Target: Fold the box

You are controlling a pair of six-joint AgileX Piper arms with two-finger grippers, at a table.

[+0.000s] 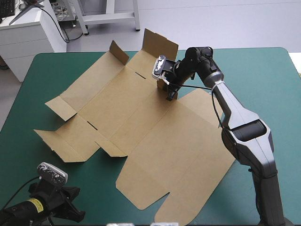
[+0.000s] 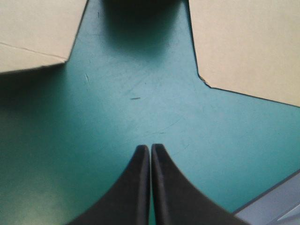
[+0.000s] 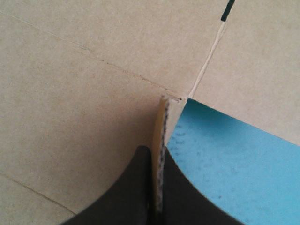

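Item, high view: the box (image 1: 141, 127), a cut sheet of brown board, lies opened out flat across the middle of the tabletop (image 1: 268, 80). Two end flaps (image 1: 160, 44) at its far edge stand tilted up, and the rest lies down. Your right tool (image 1: 170, 92) is at the sheet's far side, at a notch in its right outline, pinching a small flap (image 1: 163, 86) that stands upright there. Your left tool (image 1: 74, 211) sits at the near left corner over the bare teal-green cover (image 1: 99, 188), apart from the board. Item, left wrist view: left tool (image 2: 150, 149) closed, its black fingers meeting in one point with nothing between them. Ahead of it is bare cover, with two cut edges of the box beyond, one to each side. Item, right wrist view: right tool (image 3: 157, 152) all but closed on the small flap (image 3: 161, 122), whose corrugated edge shows edge-on between the fingers and runs up to a crease corner. Flat board lies on one side of it, cover on the other. Step in hand, by judgement: early, with the first flaps being raised and no wall tucked. The next move likely calls for you to turn the whole sheet square to the table by that flap.
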